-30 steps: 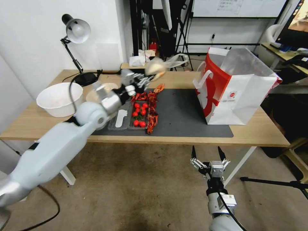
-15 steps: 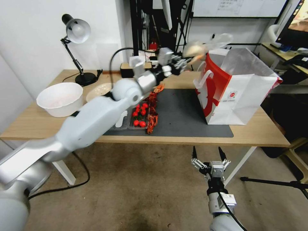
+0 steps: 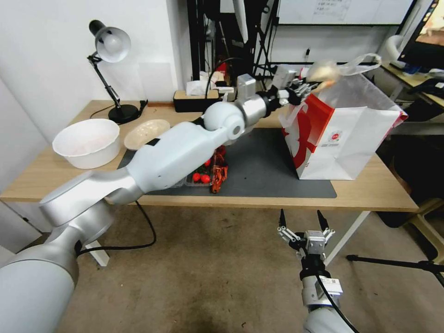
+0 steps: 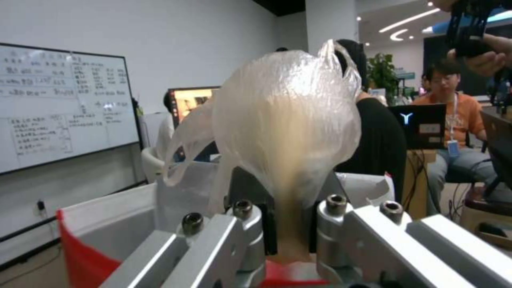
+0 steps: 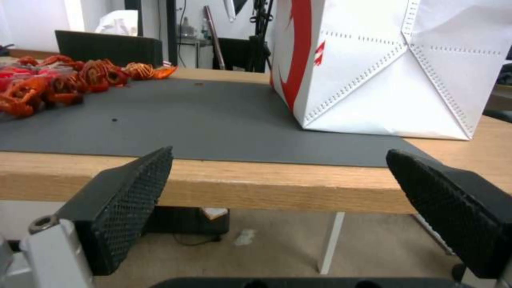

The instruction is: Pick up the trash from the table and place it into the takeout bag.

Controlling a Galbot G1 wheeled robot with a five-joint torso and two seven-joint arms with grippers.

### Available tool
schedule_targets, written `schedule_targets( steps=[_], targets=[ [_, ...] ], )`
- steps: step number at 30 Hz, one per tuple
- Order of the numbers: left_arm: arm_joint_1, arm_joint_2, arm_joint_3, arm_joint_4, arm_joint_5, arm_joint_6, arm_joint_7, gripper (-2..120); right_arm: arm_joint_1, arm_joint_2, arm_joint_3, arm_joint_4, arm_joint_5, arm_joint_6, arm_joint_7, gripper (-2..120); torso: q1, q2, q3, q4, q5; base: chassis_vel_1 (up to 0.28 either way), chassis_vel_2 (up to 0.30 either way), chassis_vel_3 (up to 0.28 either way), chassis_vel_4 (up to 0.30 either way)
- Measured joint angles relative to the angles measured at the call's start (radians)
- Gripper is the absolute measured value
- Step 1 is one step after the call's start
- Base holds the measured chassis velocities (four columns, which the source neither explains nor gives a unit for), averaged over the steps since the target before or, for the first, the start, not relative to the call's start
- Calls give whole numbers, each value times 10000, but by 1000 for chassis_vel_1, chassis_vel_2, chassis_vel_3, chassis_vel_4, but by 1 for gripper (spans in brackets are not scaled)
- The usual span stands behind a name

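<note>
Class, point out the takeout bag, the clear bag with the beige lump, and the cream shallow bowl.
takeout bag (image 3: 356,138), head view, white front panel.
clear bag (image 4: 288,120), left wrist view, bulging middle.
cream shallow bowl (image 3: 147,132), head view, inner surface.

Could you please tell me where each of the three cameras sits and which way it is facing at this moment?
Head view: high, looking forward and down over the table; left arm holds the clear bag above the takeout bag, right gripper waits low.
Left wrist view: along the left gripper at the clear bag.
Right wrist view: below table edge, past open fingers.
All share the takeout bag.
</note>
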Motion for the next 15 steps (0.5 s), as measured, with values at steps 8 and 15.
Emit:
schedule_targets(
  steps=[8, 15],
  targets=[
    [-193, -838, 193, 921, 20, -82, 192, 6, -139, 62, 89, 82, -12, 2, 4, 100, 0, 0, 0, -1, -1, 0, 0, 0, 0],
    [-276, -1327, 237, 1517, 36, -158, 306, 6, -166, 122, 123, 121, -17, 14, 7, 100, 0, 0, 0, 0, -1, 0, 0, 0, 0]
  ],
)
